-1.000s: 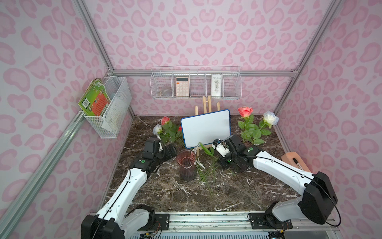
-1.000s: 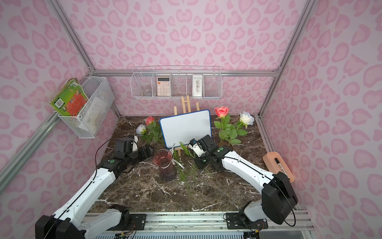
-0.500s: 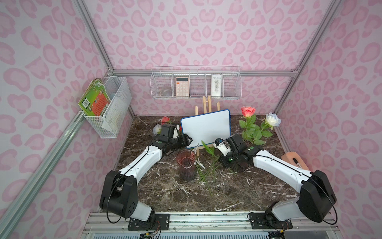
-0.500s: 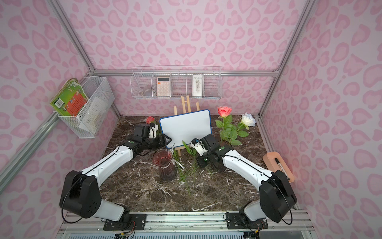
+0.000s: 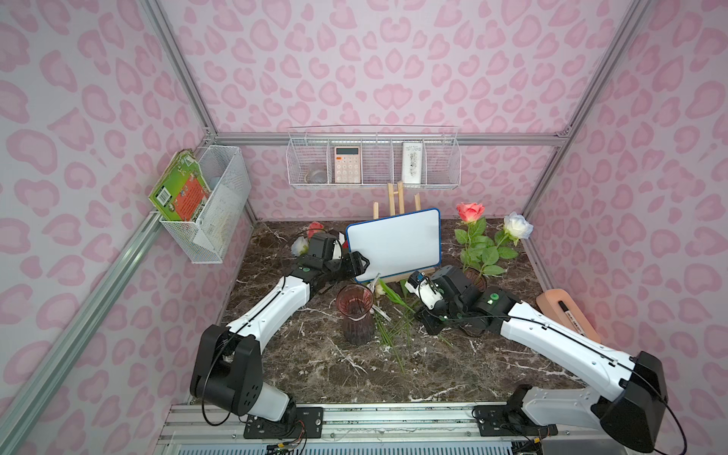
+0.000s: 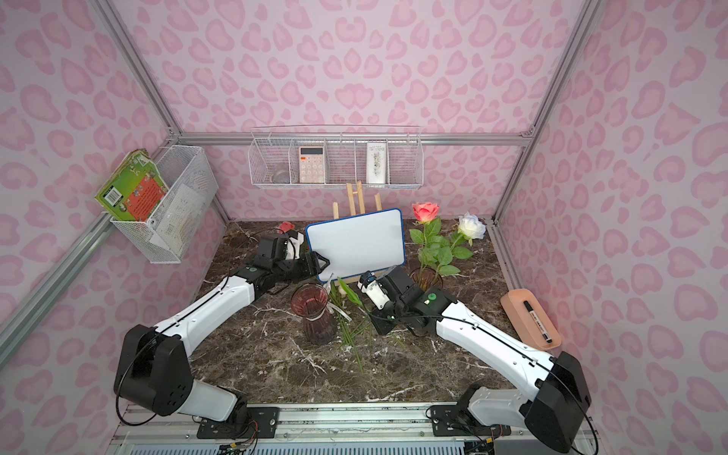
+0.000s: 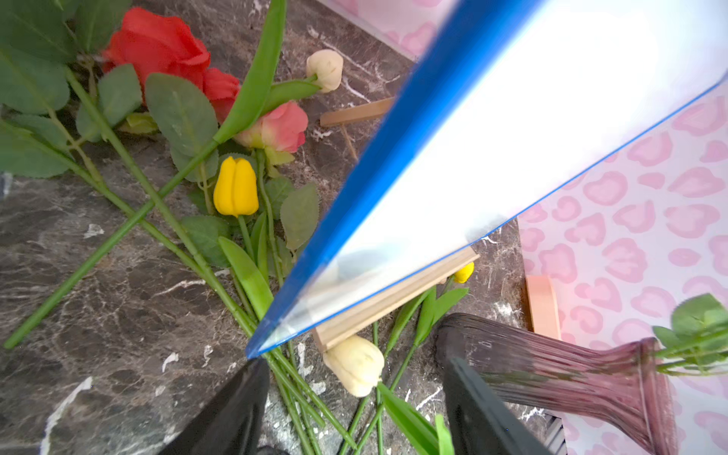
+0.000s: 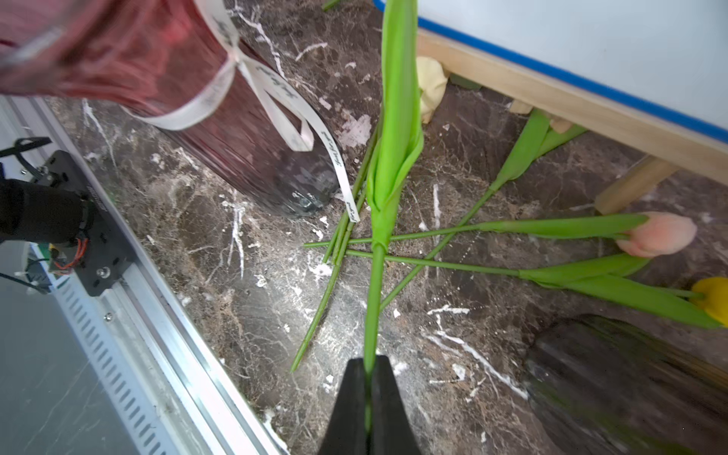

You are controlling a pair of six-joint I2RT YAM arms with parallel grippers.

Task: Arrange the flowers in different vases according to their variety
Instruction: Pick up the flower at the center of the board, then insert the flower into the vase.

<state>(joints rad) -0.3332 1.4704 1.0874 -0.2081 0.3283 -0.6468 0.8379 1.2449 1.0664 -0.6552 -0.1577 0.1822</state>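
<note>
Pinching a tulip stem [image 8: 372,295] in my right gripper [image 8: 368,360], I must tip it upright over the vase [image 5: 356,319], cut end down; left gripper [image 7: 354,360] gapes empty.

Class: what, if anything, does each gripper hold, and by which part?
The right gripper pinches a tulip stem on its bare part, below the leaf. The left gripper is open, holding nothing.

Two vases [image 5: 356,327], two wire baskets [image 5: 443,165], one whiteboard [image 5: 396,244], one calculator [image 5: 347,164], one marker [image 5: 567,315]. Roses [image 5: 470,211] — at least four: two standing, two lying. Also two yellow tulips [image 7: 235,187], two white tulips [image 7: 354,364], one pink tulip [image 8: 656,234] — more may be hidden.
</note>
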